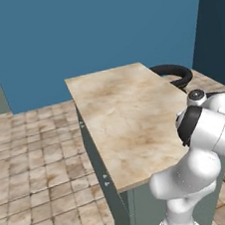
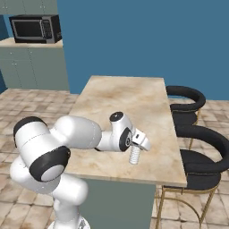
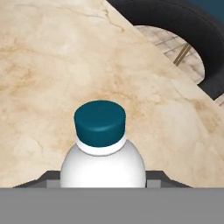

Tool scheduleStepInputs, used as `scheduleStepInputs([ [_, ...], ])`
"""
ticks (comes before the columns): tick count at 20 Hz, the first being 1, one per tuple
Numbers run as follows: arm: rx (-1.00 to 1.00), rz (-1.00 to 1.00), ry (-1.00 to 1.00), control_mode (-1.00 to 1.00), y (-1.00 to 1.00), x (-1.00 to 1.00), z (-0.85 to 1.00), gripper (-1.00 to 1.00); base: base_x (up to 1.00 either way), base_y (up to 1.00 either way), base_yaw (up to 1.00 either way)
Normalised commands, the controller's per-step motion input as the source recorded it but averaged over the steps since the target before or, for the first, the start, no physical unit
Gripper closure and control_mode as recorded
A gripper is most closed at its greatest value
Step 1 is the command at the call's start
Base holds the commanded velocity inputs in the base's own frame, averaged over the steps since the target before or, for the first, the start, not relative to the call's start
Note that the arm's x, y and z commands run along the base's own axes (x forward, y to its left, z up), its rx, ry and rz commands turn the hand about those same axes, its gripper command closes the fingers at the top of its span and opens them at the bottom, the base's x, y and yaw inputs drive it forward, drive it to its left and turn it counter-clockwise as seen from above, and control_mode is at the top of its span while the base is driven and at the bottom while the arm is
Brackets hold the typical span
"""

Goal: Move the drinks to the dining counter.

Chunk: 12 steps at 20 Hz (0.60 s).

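Observation:
A white ribbed water bottle (image 3: 101, 164) with a teal cap sits between my gripper (image 2: 138, 147) fingers, and the gripper is shut on it. In the right base view the water bottle (image 2: 134, 155) stands upright under the hand, over the near right part of the dining counter (image 2: 120, 103). Whether its base touches the top I cannot tell. The counter's beige marble top (image 1: 119, 113) stretches away ahead, and in the hand view the same marble (image 3: 52, 65) lies behind the cap.
Two black round stools (image 2: 184, 102) (image 2: 203, 154) stand along the counter's right side; one stool (image 3: 175, 22) curves close behind the bottle in the hand view. A microwave (image 2: 35, 27) sits on a far worktop at the left. Tiled floor surrounds the island.

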Motion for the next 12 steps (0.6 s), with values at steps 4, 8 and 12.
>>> scheduleStepInputs([
  [4, 0.0, 0.0, -0.06, -1.0, 0.0, -0.2, -0.26, 1.0, 0.0, 0.0, 0.0],
  [8, 0.0, -0.01, -0.11, -1.0, 0.0, -0.31, -0.23, 1.0, 0.0, 0.0, 0.0],
  [12, -0.01, -0.01, -0.09, -1.0, 0.0, -0.24, -0.23, 1.0, 0.0, 0.0, 0.0],
])
